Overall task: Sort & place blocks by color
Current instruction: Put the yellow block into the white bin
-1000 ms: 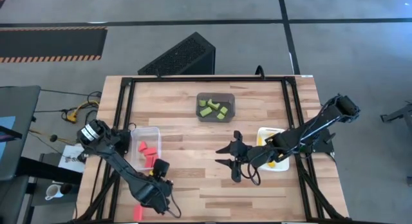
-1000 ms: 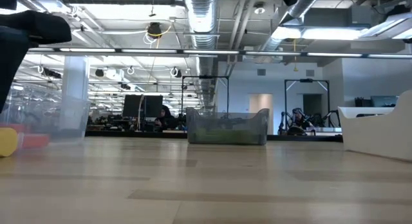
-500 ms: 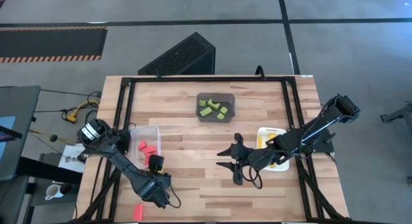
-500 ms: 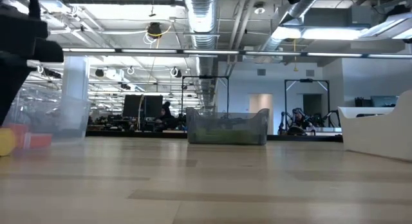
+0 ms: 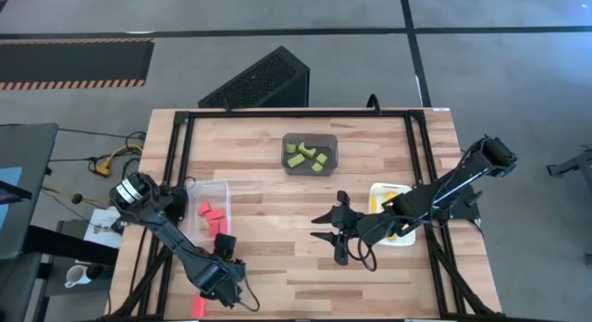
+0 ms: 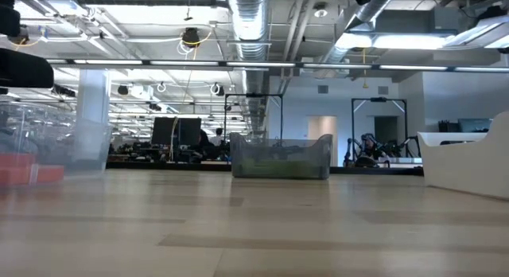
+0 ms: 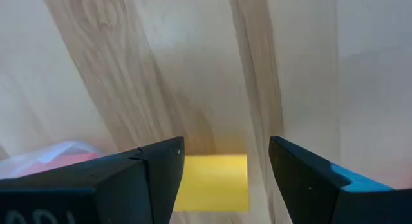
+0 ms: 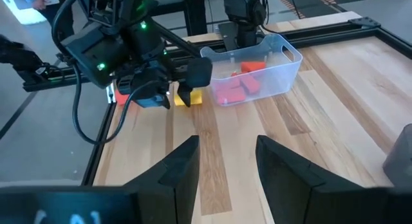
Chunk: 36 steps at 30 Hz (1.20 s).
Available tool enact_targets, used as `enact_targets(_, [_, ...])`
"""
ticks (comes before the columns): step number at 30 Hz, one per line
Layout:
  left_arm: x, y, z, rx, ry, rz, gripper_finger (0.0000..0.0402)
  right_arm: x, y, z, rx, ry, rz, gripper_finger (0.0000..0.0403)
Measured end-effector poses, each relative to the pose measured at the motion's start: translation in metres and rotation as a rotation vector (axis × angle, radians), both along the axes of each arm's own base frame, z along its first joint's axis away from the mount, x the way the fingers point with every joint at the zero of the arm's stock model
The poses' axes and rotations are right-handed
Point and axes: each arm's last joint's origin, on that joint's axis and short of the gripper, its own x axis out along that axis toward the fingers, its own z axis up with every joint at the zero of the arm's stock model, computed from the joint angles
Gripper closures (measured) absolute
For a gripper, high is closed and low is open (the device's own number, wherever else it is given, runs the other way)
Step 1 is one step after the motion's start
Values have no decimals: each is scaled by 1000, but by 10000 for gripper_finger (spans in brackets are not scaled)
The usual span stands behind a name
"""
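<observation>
Yellow block between left gripper fingers, lying on wooden table | right gripper open, mid-table

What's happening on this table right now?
A two-armed robot is sorting blocks by colour. The left hand has a yellow block between its open fingers, near the table's front left, beside the clear bin of red blocks. The right hand hangs open over the bare middle of the table. Green blocks lie in the dark grey bin; a white bin sits under the right arm.
</observation>
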Motion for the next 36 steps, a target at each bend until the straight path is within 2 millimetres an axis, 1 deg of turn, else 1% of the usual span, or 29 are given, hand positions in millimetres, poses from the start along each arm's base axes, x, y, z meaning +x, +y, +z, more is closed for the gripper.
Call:
enact_targets(5, [-5, -5, 2, 5, 8, -36, 191, 0, 0, 0, 0, -1, 0, 228])
enact_targets(10, [-5, -14, 21, 33, -22, 43, 191, 0, 0, 0, 0, 0, 0, 228])
enact_targets(12, [-7, -19, 27, 57, -68, 130, 191, 0, 0, 0, 0, 0, 0, 228])
enact_targets(14, [-8, -22, 31, 57, -121, 265, 191, 0, 0, 0, 0, 1, 0, 228])
enact_targets(18, [-13, -25, 32, 48, -130, 531, 191, 0, 1, 0, 0, 1, 3, 228])
enact_targets(20, [-18, -26, 30, 56, -131, 635, 191, -1, 2, 0, 0, 1, 7, 228])
enact_targets(24, [-33, -29, 27, 106, -154, 774, 191, -2, 5, 0, 0, 0, 17, 228])
enact_targets(30, [-53, -40, 31, 93, -306, 938, 191, -3, 6, 0, 0, 1, 20, 228])
enact_targets(34, [-67, -44, 38, 65, -463, 1087, 191, -3, 6, 0, 0, 1, 20, 228])
enact_targets(36, [-72, -43, 39, 71, -508, 1150, 191, -3, 6, 0, 1, -1, 20, 228])
